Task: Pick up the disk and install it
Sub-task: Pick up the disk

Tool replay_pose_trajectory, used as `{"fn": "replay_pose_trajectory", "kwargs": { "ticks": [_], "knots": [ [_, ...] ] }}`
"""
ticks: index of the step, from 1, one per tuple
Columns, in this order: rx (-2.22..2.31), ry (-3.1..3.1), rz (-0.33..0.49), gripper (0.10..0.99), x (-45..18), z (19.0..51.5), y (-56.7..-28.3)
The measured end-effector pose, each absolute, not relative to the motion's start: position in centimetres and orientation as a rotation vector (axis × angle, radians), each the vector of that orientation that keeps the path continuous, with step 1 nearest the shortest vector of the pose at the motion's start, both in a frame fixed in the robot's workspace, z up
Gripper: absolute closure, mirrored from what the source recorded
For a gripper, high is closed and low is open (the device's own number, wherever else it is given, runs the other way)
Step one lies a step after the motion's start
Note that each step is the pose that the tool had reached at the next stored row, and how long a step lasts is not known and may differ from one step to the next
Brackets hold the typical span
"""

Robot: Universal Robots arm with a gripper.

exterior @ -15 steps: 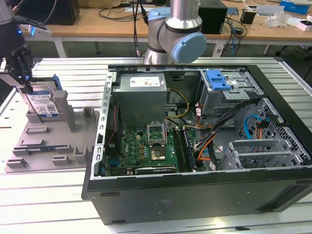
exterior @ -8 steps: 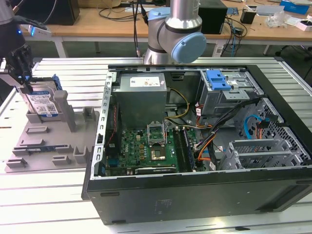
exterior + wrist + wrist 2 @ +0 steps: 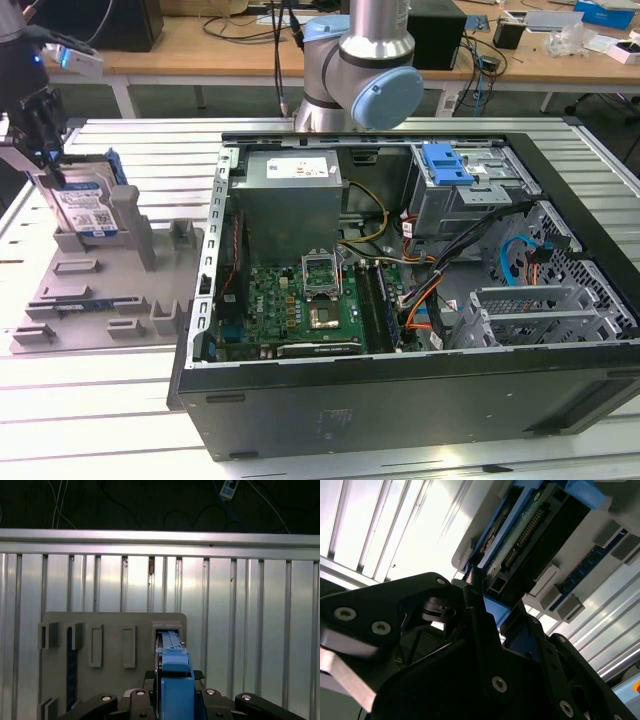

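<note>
At the grey fixture tray [image 3: 100, 290], the gripper [image 3: 52, 165] pinches the disk [image 3: 88, 208] by its blue rails [image 3: 172, 652]; withdraw it straight along the slot [image 3: 169, 626], untilted.

Slatted metal table [image 3: 80, 410]: grey fixture [image 3: 100, 290], open computer case [image 3: 400, 415].

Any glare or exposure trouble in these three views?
Second wrist view: table slats blown out white, disk dark against them. First wrist view: bright band across the slats, black beyond the table edge. Exterior view: glare on the table slats, case interior readable.
</note>
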State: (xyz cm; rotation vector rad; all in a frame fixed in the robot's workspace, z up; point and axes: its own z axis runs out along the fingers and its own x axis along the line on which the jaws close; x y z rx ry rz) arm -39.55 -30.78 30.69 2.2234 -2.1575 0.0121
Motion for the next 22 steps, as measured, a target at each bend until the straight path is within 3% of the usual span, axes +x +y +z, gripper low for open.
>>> {"fn": "replay_pose_trajectory", "kwargs": {
  "ticks": [22],
  "knots": [
    [2.223, -2.157, 0.012, 0.718, -39.6, 35.7, -30.8]
  ]
}}
